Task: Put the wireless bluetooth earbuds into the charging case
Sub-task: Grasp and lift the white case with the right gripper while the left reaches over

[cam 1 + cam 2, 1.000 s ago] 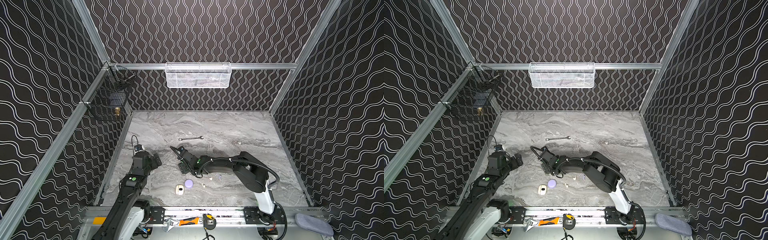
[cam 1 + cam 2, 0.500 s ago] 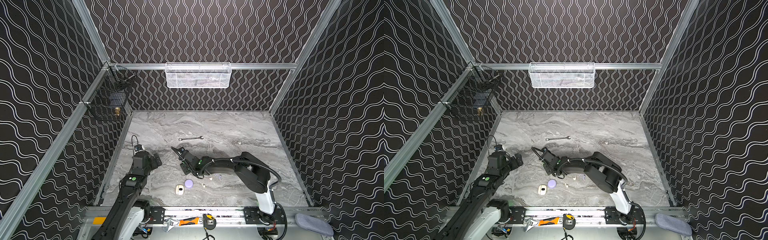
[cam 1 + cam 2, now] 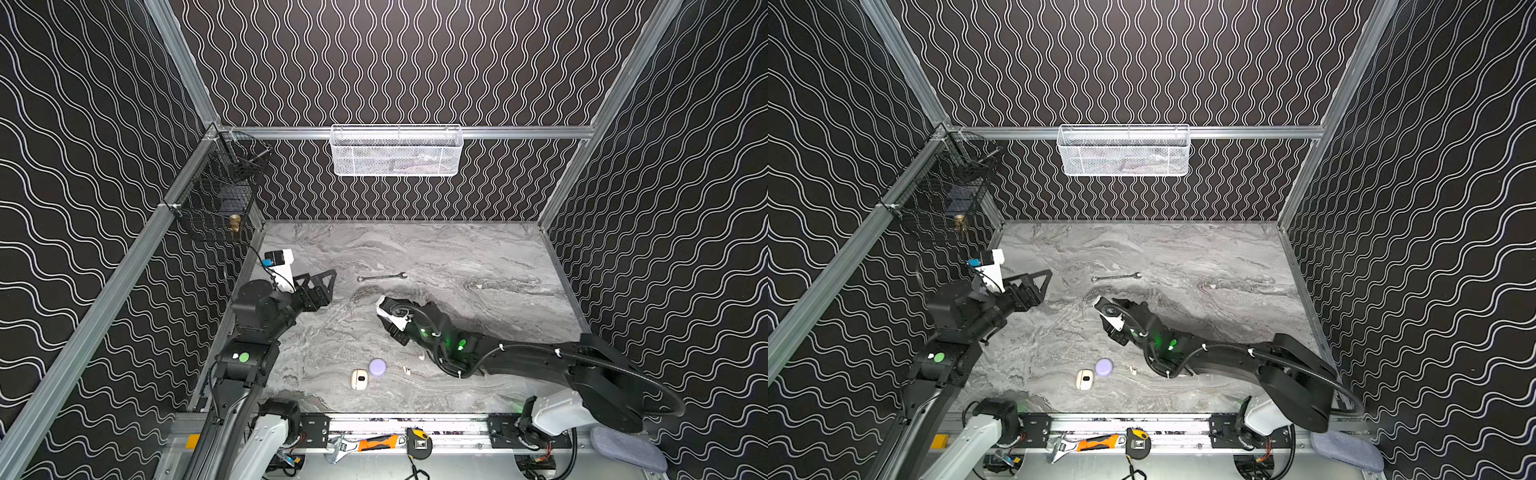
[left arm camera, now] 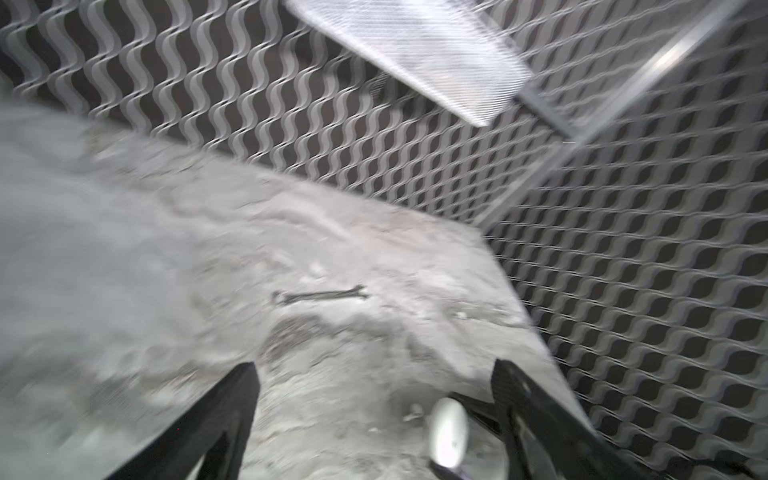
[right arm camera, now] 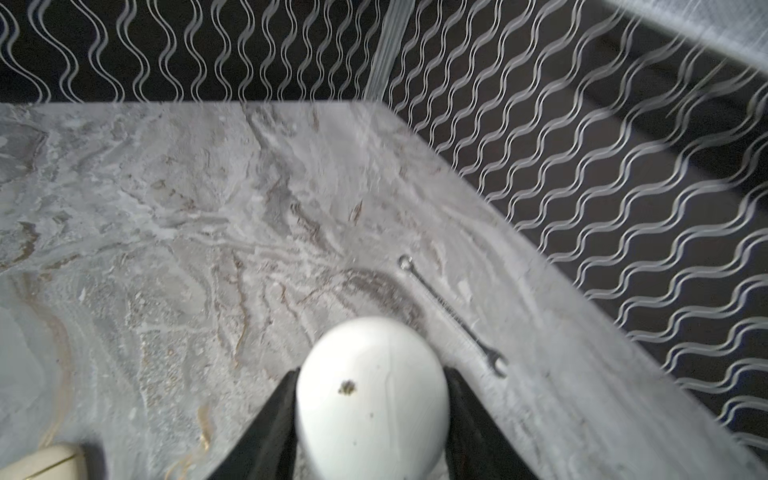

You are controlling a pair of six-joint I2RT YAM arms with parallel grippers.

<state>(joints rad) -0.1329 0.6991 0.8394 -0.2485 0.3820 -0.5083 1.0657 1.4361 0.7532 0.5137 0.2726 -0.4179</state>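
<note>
A grey marbled tabletop (image 3: 457, 257) lies boxed in by black walls with white wavy lines. A white mesh basket (image 3: 395, 151) hangs on the back rail at 12 o'clock and a black wire basket (image 3: 216, 208) on the side rail at about 10 o'clock. A slim steel wrench (image 3: 381, 277) lies flat a little toward 12 o'clock from the table's middle. The right gripper (image 5: 372, 372) sits near the middle, just toward 6 o'clock of the wrench, and the right wrist view shows it clamped on the white charging case (image 5: 372, 411): a black finger (image 5: 270, 424) presses each side of the smooth egg-shaped shell, which carries a faint seam and a small dark speck. The case is held up off the table. The left gripper (image 3: 322, 286) hangs at 9 o'clock by the side wall, aimed toward 3 o'clock, its fingers (image 4: 224, 415) spread wide with only bare marble between them; the blurred left wrist view catches the white case past one fingertip. Toward 6 o'clock a cream case (image 3: 359, 379) and a round lavender case (image 3: 377, 367) rest just beside each other. One tiny white earbud (image 3: 406, 369) lies loose on the marble at 3 o'clock of the lavender case, near it but apart, outside every case. A second white speck (image 3: 421, 356) at about 2 o'clock, next to the right arm, is too small to name. Hand tools (image 3: 374, 444) lie along the front rail at 6 o'clock.
</note>
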